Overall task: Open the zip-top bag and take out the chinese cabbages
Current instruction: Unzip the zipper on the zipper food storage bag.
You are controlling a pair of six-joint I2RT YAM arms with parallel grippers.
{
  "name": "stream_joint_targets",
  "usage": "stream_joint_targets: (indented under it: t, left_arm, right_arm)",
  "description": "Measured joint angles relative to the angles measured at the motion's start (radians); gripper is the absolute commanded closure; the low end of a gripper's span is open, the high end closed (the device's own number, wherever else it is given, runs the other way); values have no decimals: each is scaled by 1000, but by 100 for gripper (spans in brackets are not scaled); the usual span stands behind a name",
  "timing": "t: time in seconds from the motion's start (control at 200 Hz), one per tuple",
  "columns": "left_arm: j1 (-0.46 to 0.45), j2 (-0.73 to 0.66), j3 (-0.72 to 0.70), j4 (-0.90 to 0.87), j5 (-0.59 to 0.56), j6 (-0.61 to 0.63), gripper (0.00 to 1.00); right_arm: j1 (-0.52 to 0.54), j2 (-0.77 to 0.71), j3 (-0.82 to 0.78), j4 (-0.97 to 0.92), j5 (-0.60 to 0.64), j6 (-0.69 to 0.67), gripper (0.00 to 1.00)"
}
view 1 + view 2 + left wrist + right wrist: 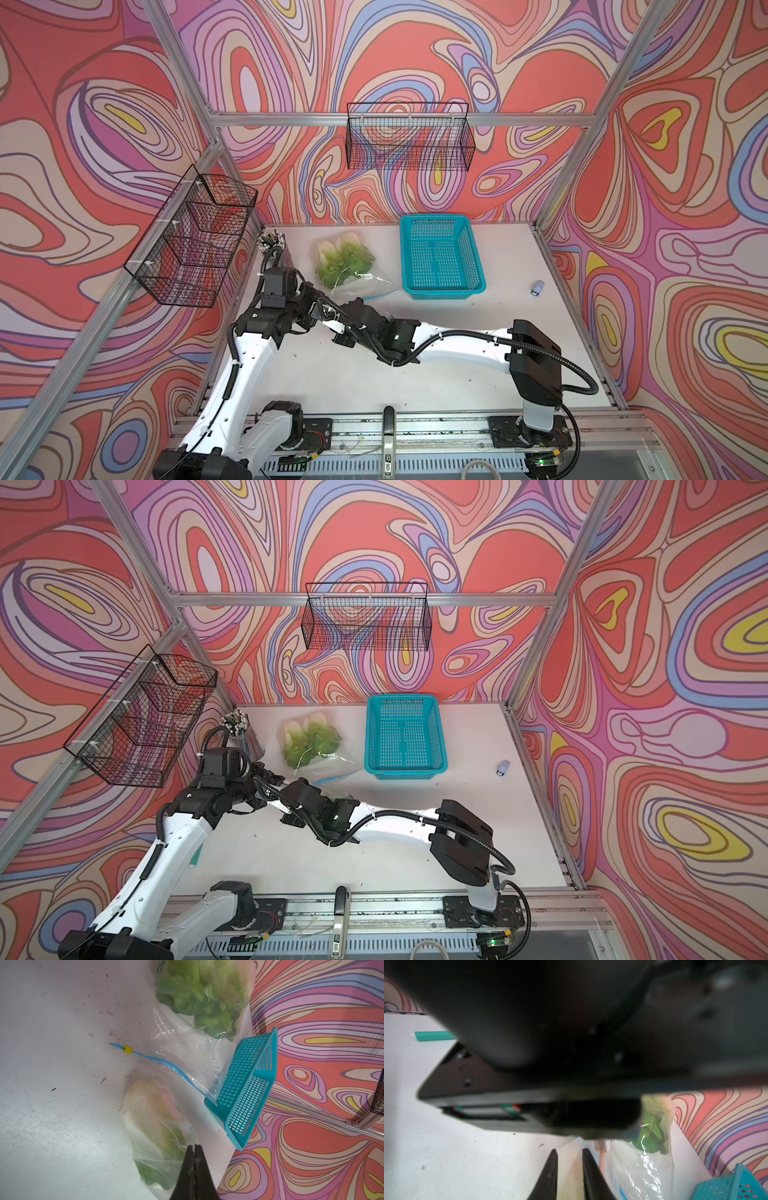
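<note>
Plainly, chinese cabbages (343,262) lie in the zip-top bag (370,284); left end effector (194,1147) pressed together, right end effector (569,1150) slightly parted.

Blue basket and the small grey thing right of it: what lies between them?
Nothing: between the blue basket and the small grey thing there is only bare white table, as both top views show.

- The left arm (253,357) had white shells and black joints.
- The right arm (453,349) looked alike, with a green light (397,336).
- Ribbed black cables (478,332) ran along both.
- The left hand (194,1148) had black, tapered fingers.
</note>
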Motion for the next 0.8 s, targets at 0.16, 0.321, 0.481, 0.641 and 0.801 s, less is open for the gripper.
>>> stream_joint_targets:
  t: [0.16,0.321,0.481,0.641,0.801]
  left_arm:
    - [0,-1,-2,1,0,0,100]
    - [0,-5,-16,5,0,-1,100]
    - [0,-6,-20,10,3,-4,100]
    - [0,-16,-20,13,4,-4,100]
    - [0,-19,-20,13,9,-4,100]
  right_arm:
    - [1,1,8,7,4,-8,78]
    - [1,1,9,14,4,-14,77]
    - [1,1,9,23,7,-28,82]
    - [1,1,9,24,11,-40,91]
    - [-3,1,9,25,11,-45,92]
